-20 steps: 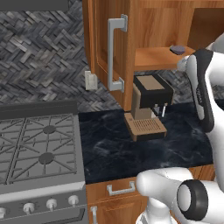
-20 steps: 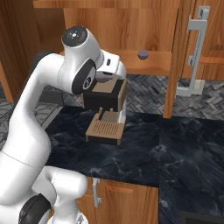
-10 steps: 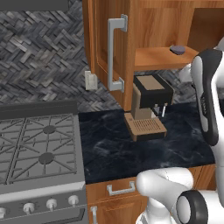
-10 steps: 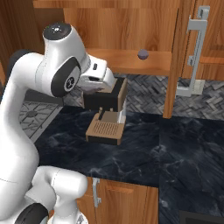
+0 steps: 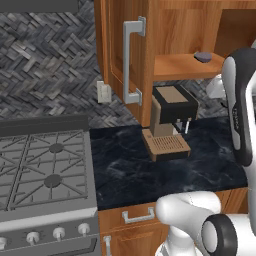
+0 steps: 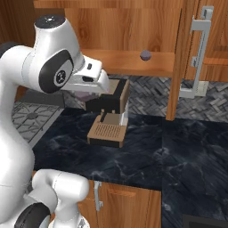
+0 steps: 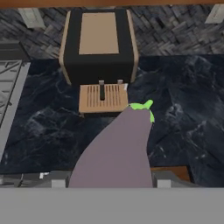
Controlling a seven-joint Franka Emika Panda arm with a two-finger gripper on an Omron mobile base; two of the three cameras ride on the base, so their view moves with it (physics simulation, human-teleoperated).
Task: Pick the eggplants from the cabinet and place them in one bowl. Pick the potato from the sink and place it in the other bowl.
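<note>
Item: eggplant (image 7: 118, 153), clamped in closed fingers, now carried out of cabinet (image 5: 170, 35), arm swung back over table (image 6: 147, 151) near coffee machine (image 7: 98, 46). 2nd eggplant (image 6: 145, 55) on shelf. Bowl drop pending.

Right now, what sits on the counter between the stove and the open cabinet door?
Left base view: bare dark counter separates the stove from the coffee machine, which stands below the cabinet shelf. On the wall between is a pale outlet.
</note>
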